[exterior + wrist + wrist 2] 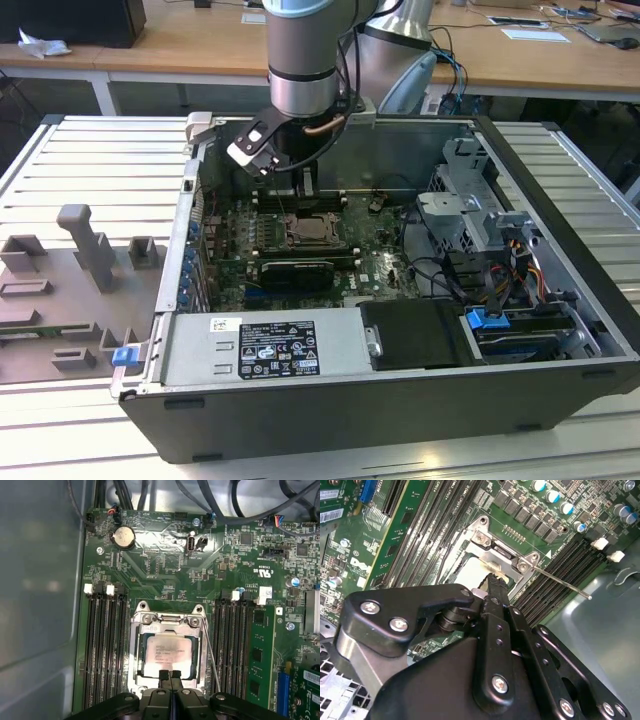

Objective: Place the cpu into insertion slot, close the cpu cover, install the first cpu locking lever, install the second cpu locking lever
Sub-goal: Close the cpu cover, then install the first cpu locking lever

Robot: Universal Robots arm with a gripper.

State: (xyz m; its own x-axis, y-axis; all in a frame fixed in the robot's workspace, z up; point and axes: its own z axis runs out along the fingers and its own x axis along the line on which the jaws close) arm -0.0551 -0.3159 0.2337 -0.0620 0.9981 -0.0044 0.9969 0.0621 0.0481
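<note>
hand [170, 676], pinched closed, hangs over one edge of the cpu [167, 652], cpu cover [134, 652] seemingly down.

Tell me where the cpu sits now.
In the first wrist view the cpu lies within the cover frame, between the two memory slot banks, right by the shut pincer.

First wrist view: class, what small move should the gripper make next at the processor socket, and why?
Probably shift the shut gripper sideways to the thin lever and press it down. The chip sits in its socket with the cover lying flat around it, while in the second wrist view that lever appears to stick out unlatched, so the cover looks unsecured.
</note>
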